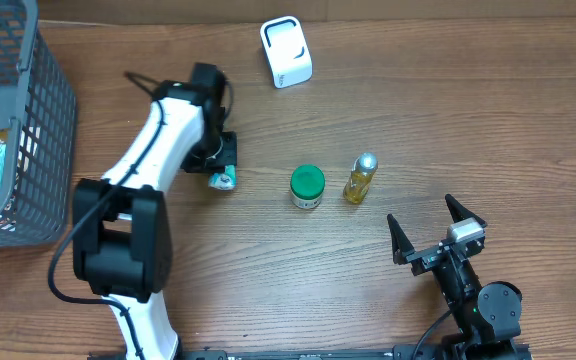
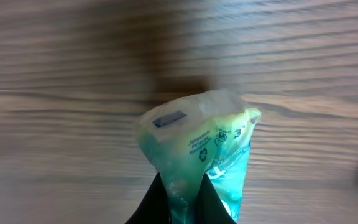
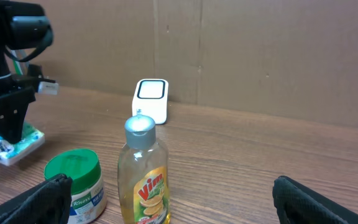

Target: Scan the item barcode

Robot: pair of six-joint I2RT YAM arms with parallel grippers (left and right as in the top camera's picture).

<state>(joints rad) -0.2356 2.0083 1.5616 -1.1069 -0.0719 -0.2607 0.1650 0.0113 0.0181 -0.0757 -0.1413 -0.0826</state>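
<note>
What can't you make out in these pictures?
Soft green plastic packet: no barcode shows; left wrist view is blurred, overhead the left arm partly covers it.
Grey wire basket: contents cut off by overhead's left edge.
Green-lidded white jar: label cut by right wrist view's bottom edge.
Left gripper: fingers mostly below left wrist view's edge.

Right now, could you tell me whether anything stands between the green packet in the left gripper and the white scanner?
Nothing visible does. The left gripper holds the green packet, and only bare table lies between it and the white scanner. The green-lidded jar and yellow bottle stand off to one side.
</note>
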